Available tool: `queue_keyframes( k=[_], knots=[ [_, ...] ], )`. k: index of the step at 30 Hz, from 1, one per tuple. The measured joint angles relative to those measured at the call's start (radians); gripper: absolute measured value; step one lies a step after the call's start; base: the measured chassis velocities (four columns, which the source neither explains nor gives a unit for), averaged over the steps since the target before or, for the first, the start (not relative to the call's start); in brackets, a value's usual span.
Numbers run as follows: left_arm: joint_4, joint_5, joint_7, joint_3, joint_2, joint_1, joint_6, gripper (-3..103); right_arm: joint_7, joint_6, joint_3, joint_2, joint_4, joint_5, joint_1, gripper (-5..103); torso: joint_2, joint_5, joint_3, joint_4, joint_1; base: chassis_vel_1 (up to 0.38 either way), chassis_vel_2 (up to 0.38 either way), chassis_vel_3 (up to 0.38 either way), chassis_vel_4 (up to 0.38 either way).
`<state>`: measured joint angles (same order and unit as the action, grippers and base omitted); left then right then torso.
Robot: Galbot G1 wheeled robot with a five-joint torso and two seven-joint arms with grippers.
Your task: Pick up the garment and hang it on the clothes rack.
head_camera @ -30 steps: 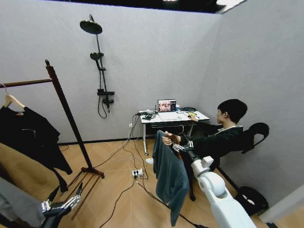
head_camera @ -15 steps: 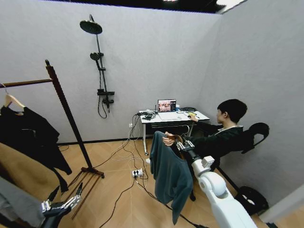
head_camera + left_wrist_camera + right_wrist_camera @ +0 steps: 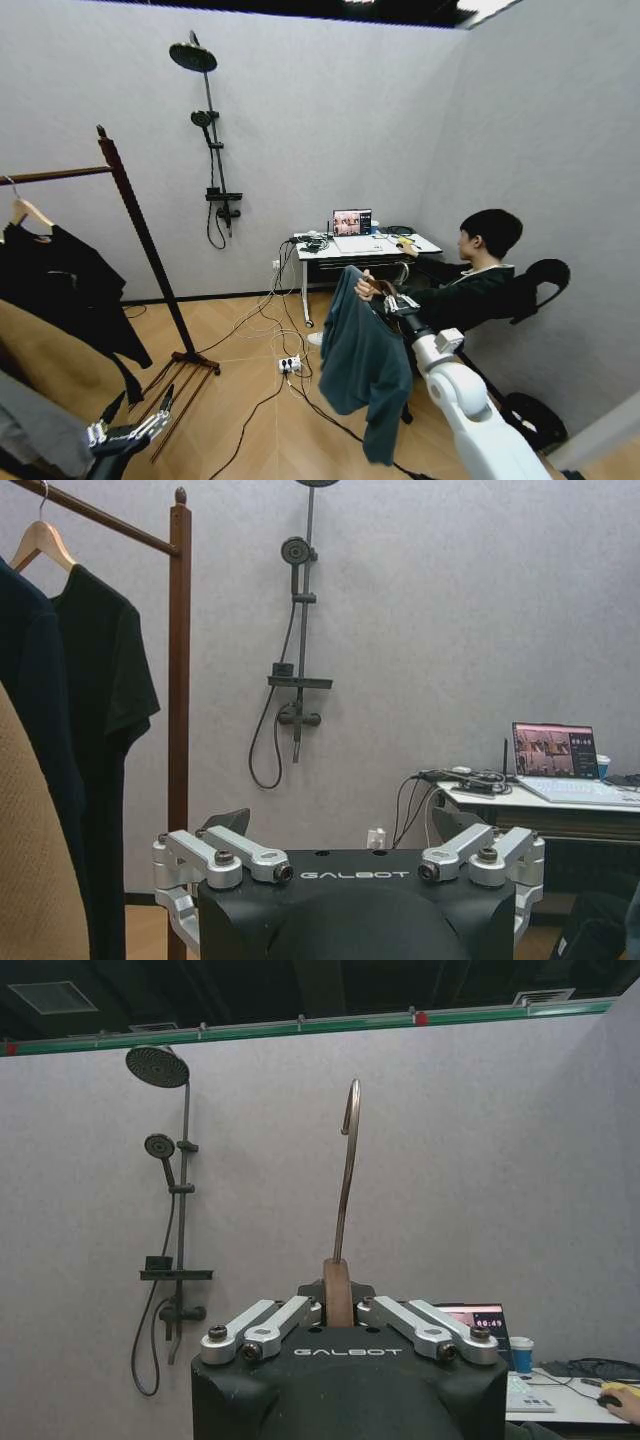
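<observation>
Holding the garment (image 3: 362, 368) aloft by its wooden hanger (image 3: 338, 1290), right gripper (image 3: 388, 297) out front on the extended arm, jaws clamped shut on the hanger neck. Pointing the metal hook (image 3: 347, 1165) straight up above the jaws in the right wrist view, free of any bar. Hanging teal cloth straight down below the jaws, long axis vertical, lower hem clear of the floor. Sitting well off to the left of the loaded jaws: the clothes rack (image 3: 128, 210), reddish-brown post with knob finial, top bar (image 3: 52, 175) running off toward the robot's left. Already carrying a black top (image 3: 70, 290) on its own hanger and a tan garment (image 3: 45, 365) nearer the camera. Judging the key relation: bar lying level, left of and higher than the jaws, so needing hook lifted over it and lowered into a free stretch of bar beside the black top. Parking left gripper (image 3: 128, 432) low at the robot's left, jaws spread open and holding nothing; nearer the rack but not carrying the load. Risking a snag on the neighbouring clothes.
</observation>
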<state>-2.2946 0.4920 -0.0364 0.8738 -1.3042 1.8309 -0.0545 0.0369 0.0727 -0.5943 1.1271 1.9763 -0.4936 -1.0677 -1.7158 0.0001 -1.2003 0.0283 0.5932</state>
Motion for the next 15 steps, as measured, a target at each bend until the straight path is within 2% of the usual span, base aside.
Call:
queue_keyframes(
  k=[15],
  knots=[
    [0.0, 0.0, 0.0, 0.0, 0.0, 0.0, 0.0, 100, -0.013, -0.019, -0.069, 0.009, 0.105, -0.011, -0.109, 9, 0.0, 0.0, 0.0, 0.0001, 0.0, 0.0, 0.0, 0.0, 0.0]
  ],
)
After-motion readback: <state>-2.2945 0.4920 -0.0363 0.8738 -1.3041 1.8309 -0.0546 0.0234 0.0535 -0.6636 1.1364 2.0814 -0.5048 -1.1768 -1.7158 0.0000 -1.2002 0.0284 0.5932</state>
